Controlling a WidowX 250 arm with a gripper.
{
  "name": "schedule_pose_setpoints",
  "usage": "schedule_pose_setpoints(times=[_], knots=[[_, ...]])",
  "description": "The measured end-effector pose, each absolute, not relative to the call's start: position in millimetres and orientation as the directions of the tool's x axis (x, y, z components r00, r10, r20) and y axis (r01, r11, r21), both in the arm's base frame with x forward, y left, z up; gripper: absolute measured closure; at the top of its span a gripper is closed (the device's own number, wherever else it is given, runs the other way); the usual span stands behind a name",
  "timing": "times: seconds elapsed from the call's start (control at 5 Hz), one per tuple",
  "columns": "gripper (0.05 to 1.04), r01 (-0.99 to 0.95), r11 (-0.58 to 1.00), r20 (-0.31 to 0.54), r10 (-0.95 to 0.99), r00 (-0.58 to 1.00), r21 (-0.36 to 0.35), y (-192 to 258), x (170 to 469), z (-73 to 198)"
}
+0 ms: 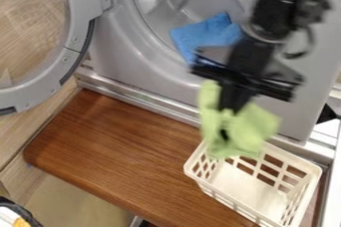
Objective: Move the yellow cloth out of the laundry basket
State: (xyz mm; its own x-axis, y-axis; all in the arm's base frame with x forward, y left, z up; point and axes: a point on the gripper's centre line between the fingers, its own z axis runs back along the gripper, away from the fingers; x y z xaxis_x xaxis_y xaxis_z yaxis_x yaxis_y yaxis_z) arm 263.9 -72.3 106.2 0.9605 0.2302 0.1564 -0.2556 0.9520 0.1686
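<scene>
Over the far end of the white basket, the pincer was closed on the yellow-green cloth, which draped around and below its tips, hiding part of the rim. Basket sat on the wooden bench; blue cloth lay at the machine's opening, its round door swung wide at left.

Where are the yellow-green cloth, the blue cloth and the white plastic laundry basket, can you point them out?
Yellow-green cloth (257, 125): camera view, on its right side in the picture.
Blue cloth (208, 33): camera view, near its middle.
White laundry basket (248, 188): camera view, on its bare inside floor.
</scene>
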Motion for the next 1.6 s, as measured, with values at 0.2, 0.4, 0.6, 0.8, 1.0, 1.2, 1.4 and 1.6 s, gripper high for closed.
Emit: schedule_pose_setpoints(times=[0.2,0.4,0.6,0.8,1.0,1.2,1.4,1.6], knots=[[1.028,-0.297,0.933,0.161,0.268,0.950,0.204,-42.9,258.4,107.4],[1.028,-0.323,0.921,0.167,0.290,0.942,0.219,-19.9,263.2,100.7],[1.028,-0.342,0.908,0.151,0.313,0.938,0.240,11.4,266.9,81.0],[1.028,-0.356,0.909,0.136,0.333,0.933,0.218,32.7,271.4,57.8],[1.028,-0.351,0.908,0.142,0.326,0.935,0.226,51.7,275.2,40.1],[1.028,-0.350,0.910,0.127,0.329,0.936,0.221,66.9,272.9,17.3],[1.028,-0.361,0.911,0.136,0.340,0.931,0.197,77.3,267.9,-1.7],[1.028,-0.366,0.910,0.125,0.347,0.929,0.193,86.3,263.7,-20.6]])
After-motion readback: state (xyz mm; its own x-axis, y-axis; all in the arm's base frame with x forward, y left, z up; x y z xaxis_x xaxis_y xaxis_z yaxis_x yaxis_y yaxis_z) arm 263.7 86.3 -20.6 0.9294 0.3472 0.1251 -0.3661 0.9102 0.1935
